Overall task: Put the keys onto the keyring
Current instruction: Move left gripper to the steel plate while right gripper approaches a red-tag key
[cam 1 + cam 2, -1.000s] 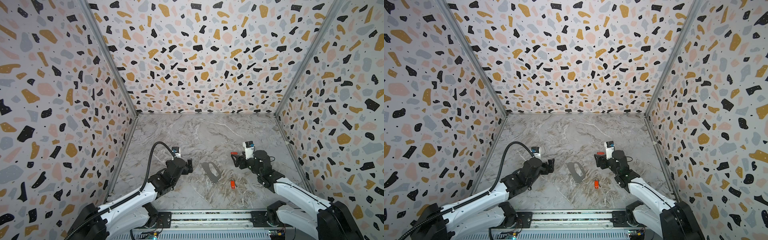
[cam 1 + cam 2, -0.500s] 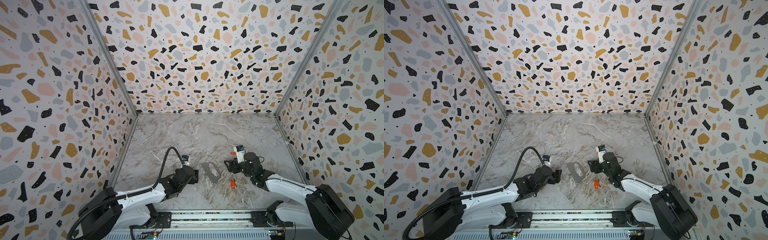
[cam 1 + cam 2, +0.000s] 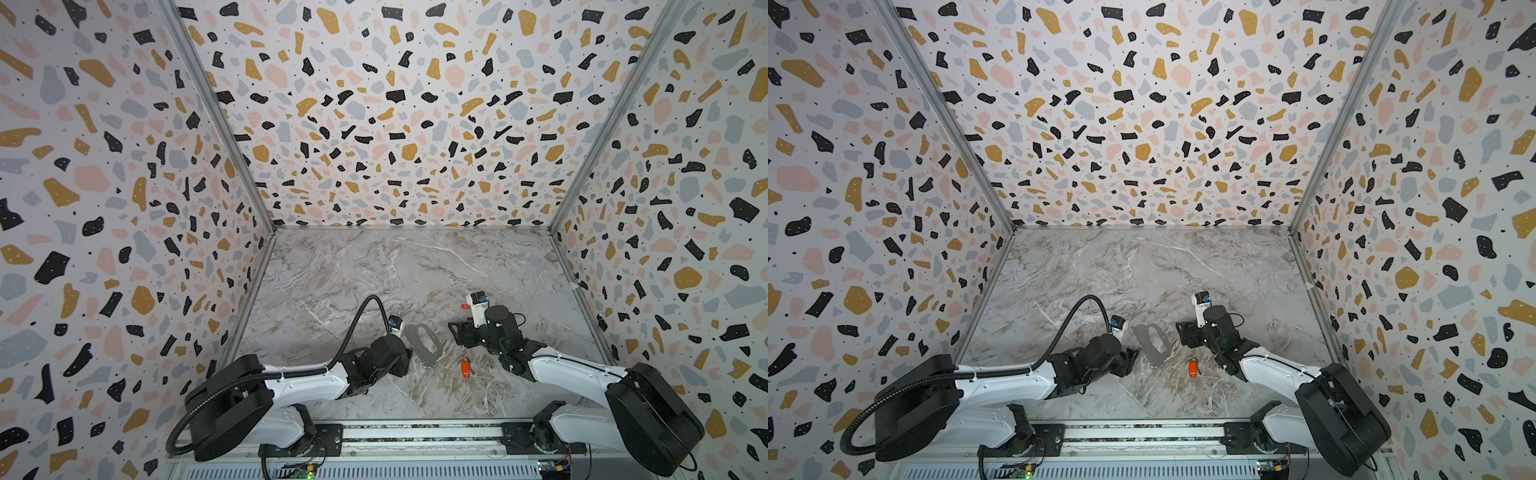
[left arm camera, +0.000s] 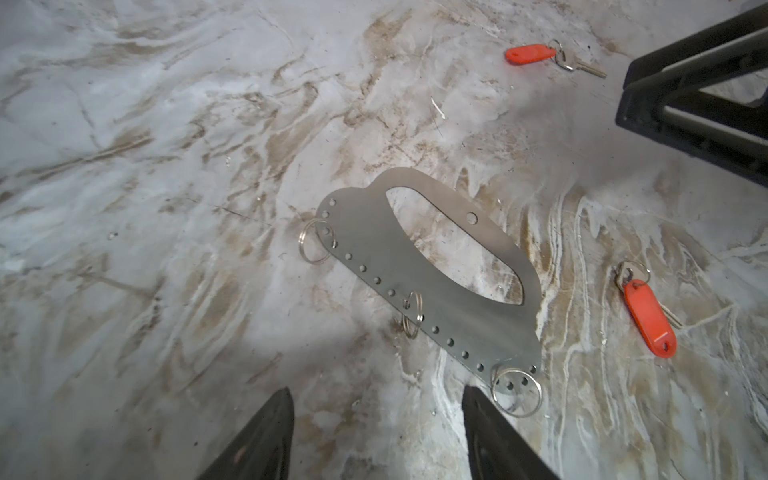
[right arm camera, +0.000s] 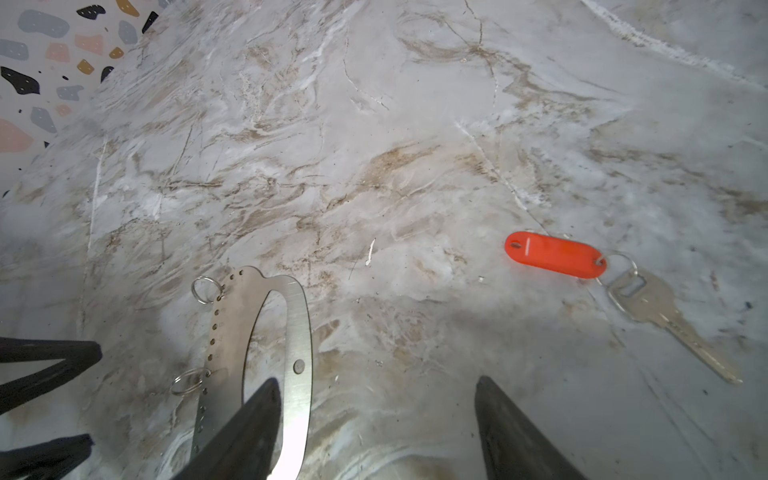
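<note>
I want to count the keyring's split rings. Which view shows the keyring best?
The left wrist view: the whole keyring lies unobstructed, all three rings visible. The right wrist view shows it foreshortened, partly behind a finger, two rings visible. In both top views it is tiny, rings indistinct.

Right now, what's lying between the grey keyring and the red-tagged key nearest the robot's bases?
Nothing: the left wrist view shows only bare marble tabletop between the keyring and that key.

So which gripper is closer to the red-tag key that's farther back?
Right. The right gripper is right beside that key, slightly nearer the front. The left gripper is farther away, at the near end of the keyring, which lies between them.
</note>
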Robot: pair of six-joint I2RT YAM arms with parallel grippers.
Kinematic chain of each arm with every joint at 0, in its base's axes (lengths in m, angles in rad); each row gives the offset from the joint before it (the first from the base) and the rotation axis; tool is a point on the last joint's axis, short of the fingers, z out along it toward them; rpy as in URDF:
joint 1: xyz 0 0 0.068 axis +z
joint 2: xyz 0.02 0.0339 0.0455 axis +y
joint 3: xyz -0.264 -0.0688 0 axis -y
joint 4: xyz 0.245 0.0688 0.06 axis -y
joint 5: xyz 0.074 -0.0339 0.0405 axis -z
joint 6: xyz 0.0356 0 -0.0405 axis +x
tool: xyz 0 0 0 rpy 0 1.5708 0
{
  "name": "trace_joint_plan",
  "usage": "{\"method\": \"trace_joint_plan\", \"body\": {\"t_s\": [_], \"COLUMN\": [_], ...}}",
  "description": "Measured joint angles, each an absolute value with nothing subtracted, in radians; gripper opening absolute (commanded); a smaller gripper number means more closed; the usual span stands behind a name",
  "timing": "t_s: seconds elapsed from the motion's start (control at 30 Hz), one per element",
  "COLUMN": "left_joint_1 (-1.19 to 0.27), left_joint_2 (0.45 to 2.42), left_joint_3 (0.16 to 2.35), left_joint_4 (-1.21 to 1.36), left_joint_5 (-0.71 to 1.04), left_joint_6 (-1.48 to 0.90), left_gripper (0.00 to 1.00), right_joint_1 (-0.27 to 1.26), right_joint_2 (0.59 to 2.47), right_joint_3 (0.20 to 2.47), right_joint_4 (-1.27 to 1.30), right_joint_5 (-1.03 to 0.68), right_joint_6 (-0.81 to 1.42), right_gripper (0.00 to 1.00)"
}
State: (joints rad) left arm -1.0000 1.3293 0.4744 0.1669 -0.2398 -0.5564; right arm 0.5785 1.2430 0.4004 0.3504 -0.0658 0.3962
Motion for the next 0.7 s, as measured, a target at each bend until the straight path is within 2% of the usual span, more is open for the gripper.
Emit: {"method": "trace_joint_plan", "body": {"t_s": [0.23, 0.7], "left_joint_1": [-1.002, -1.003], "left_joint_2": [1.391, 1.527], "left_joint_3": [0.511, 0.525], "left_joint_4": [0.192, 0.280], "left_joint_5": [-0.208, -0.193], "left_joint_6": [-0.501, -0.481], "left_gripper": [0.48, 0.34], "right_joint_1": [0.579, 0.580], "right_joint_2": [1.241, 1.186], "right_joint_3": [0.400, 0.392], "right_joint_4": [0.350, 0.340], "right_joint_5": [-0.053, -0.028], "right_joint_6": [0.400, 0.399], "right_gripper": [0.74, 0.74]}}
